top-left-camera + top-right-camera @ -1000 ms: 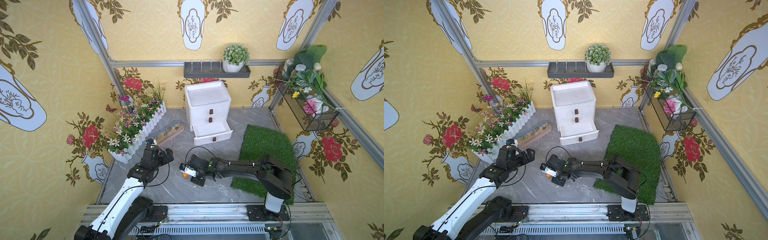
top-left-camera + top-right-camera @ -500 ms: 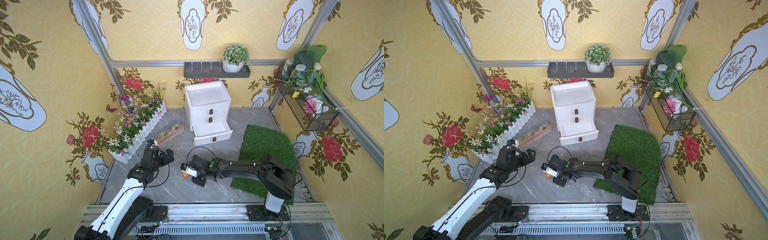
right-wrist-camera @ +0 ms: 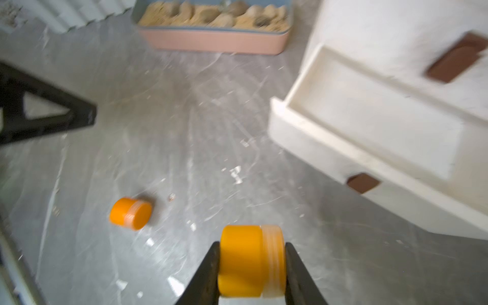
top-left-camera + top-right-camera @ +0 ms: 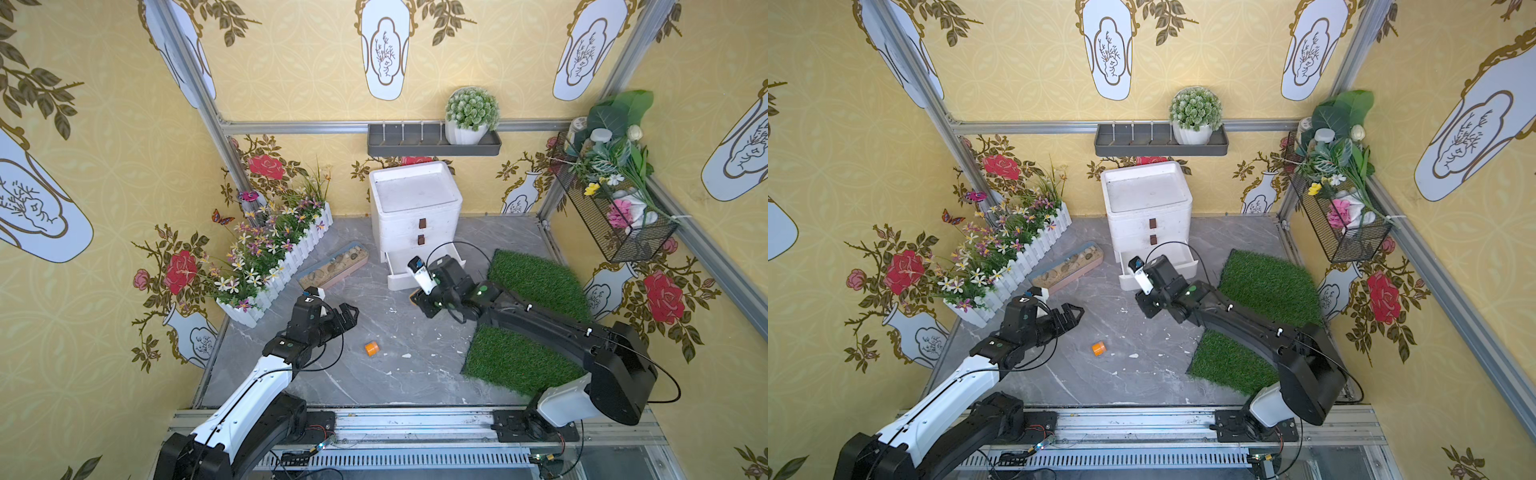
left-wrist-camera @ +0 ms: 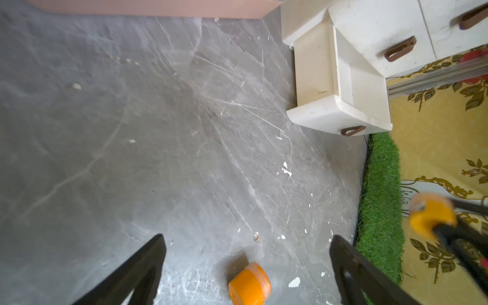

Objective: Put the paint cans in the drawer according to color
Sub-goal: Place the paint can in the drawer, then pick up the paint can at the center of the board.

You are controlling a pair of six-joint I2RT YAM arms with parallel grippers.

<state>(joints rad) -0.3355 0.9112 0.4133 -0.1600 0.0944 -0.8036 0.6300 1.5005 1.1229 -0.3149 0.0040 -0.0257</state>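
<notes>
Seen from above, the white cabinet (image 4: 415,195) stands at 12 o'clock on the grey floor (image 4: 374,386), with its bottom drawer (image 4: 397,283) pulled out. The loose can (image 4: 372,348) lies on its side near the middle of the floor, at 7 o'clock from the drawer. It is small, squat and bright orange, and both top views show it (image 4: 1099,348). The left gripper (image 4: 347,312) hangs at 10 o'clock of that can, its jaws spread wide with nothing in them. The right gripper (image 4: 424,300) sits just at 7 o'clock of the drawer front, and its wrist hides the jaws from above. A grass mat (image 4: 536,282) lies at 3 o'clock.

In the left wrist view, the left gripper (image 5: 247,237) stands wide open above the floor. The loose can (image 5: 249,284) lies between the lines of its fingers, untouched, an orange body with a paler end. The held can (image 5: 431,215) is blurred, off the floor and pinched by dark fingers.

In the right wrist view, the right gripper (image 3: 252,245) is clamped on the held can (image 3: 252,261), one finger on each flat end. This can has an orange body with a clear ribbed band at one end. The loose can (image 3: 130,213) looks the same and lies well apart on the floor. The open drawer (image 3: 317,148) is near.
</notes>
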